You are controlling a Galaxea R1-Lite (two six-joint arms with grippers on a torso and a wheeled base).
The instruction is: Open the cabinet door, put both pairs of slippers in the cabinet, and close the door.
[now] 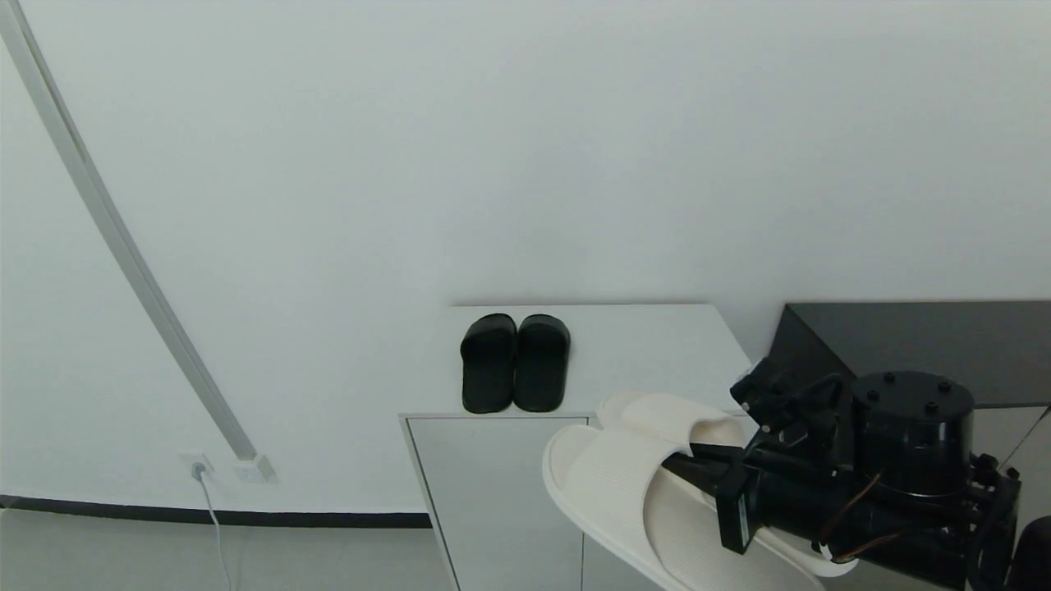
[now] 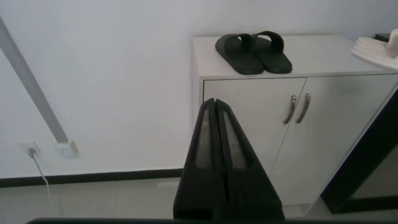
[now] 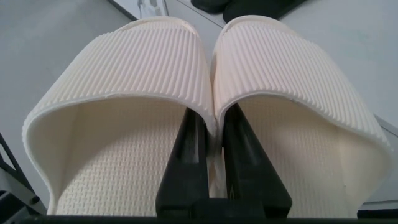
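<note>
1. The cabinet (image 1: pixel 657 345) stands against the far wall. Its two doors (image 2: pixel 249 124) are closed, handles (image 2: pixel 290 109) side by side. Its lower part is cut off in the head view.
2. The black slippers (image 1: pixel 515 363) lie paired on the cabinet top, near its left front edge.
3. The right gripper (image 3: pixel 214 149) holds the white slippers (image 1: pixel 624 484) at the cabinet's near right corner. Whether they touch the top cannot be told.
4. One of its fingers (image 3: pixel 188 162) sits inside each slipper, pinching the two adjoining strap sides between them. The tips are hidden under the straps.
5. The heels of the white pair are partly hidden behind the arm, and the nearer one is cut off by the frame.
6. The left gripper (image 2: pixel 215 106) hangs left of and nearer than the cabinet, its fingers (image 2: pixel 205 143) pressed together and holding nothing.
</note>
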